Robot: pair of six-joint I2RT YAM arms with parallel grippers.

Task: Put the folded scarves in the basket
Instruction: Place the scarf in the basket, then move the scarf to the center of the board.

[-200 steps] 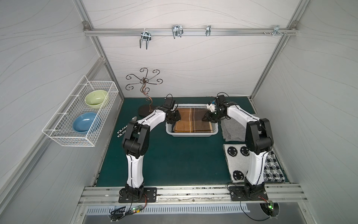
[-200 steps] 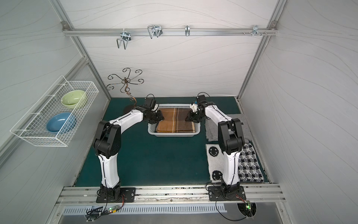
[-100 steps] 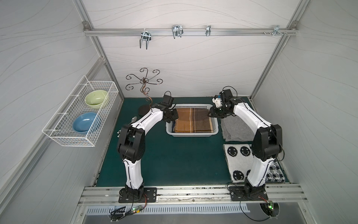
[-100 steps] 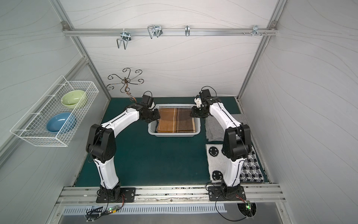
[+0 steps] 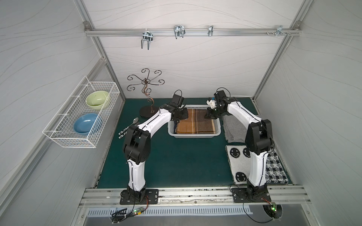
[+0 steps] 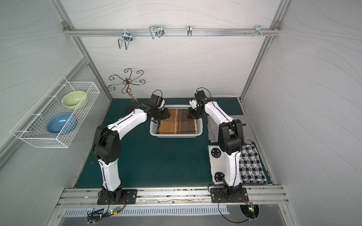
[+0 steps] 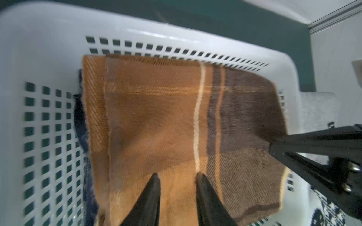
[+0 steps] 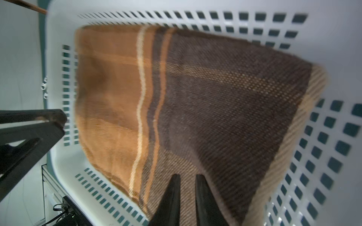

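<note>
Lying flat in the basket, the folded scarf sits beneath both hands at its far corners; left hand part-open, right hand nearly shut.

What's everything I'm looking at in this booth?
scarf: one, brown plaid, flat in basket
basket: one, white, back centre of table
wire rack: one, white, left wall
bowls: two, green bowl, blue bowl, in rack
metal stand: one, dark, back left
cutlery: several, silvery, left of basket
cloths: three, grey cloth, smiley cloth, checked cloth, right side
hooks: four, silver, overhead rail
arms: two, white-black, left arm, right arm, reaching to basket
pincers: two, black, left pincer, right pincer, over scarf
</note>
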